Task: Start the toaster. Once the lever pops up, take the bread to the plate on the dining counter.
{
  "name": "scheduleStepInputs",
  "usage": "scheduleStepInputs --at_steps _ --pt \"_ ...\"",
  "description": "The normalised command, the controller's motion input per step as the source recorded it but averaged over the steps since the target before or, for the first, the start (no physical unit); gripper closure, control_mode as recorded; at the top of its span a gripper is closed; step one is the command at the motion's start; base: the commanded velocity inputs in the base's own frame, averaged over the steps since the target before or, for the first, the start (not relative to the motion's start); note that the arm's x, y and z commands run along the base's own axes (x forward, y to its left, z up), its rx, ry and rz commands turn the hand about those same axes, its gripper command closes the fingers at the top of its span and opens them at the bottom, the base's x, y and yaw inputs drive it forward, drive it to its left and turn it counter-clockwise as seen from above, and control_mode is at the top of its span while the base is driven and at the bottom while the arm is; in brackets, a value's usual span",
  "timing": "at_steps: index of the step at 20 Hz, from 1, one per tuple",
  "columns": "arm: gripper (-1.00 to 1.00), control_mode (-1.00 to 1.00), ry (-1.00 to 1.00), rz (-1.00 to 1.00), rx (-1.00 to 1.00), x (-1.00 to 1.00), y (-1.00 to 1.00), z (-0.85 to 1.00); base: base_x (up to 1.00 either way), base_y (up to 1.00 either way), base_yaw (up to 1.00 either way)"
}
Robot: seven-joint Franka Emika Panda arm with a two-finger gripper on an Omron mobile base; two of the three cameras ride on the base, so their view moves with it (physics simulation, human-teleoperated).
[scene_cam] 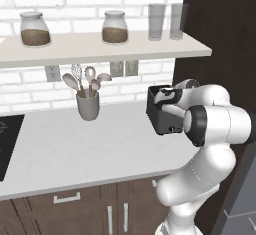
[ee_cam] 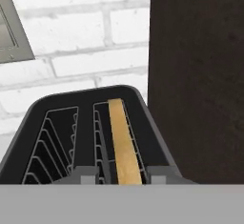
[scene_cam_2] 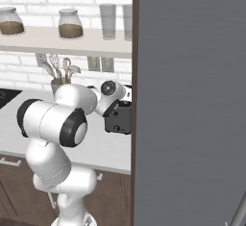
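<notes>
At lower centre of the hand view, the bread [ee_cam: 123, 142] is straddled in the toaster [ee_cam: 57, 108] by the gripper [ee_cam: 119, 174], seemingly for lifting; jaws part-open, grip unconfirmed.

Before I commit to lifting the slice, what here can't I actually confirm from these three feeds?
- Lever: the toaster's front face is behind the arm in the left base view, and partly cut off by the dark panel in the right base view.
- Gripper: whether its fingertips touch the bread is unclear; they show near the hand view's bottom, either side of it.
- Plate and dining counter: outside all views.
</notes>
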Motion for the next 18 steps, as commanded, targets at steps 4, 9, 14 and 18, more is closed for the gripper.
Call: scheduleStepInputs --at_steps 4,9,14,18 --pt "1.0 -1.0 -0.01 0.0 0.0 -0.16 0.0 0.11 0.0 0.0 0.0" --pt "1.0 -1.0 0.0 0.01 -0.01 -0.28 0.0 0.76 0.0 0.0 0.0" --pt "1.0 -1.0 -0.01 0.08 -0.04 -0.16 0.0 1.0 0.0 0.0 0.0" --pt "1.0 -1.0 0.0 0.07 -0.04 0.0 0.0 0.99 0.0 0.0 0.0"
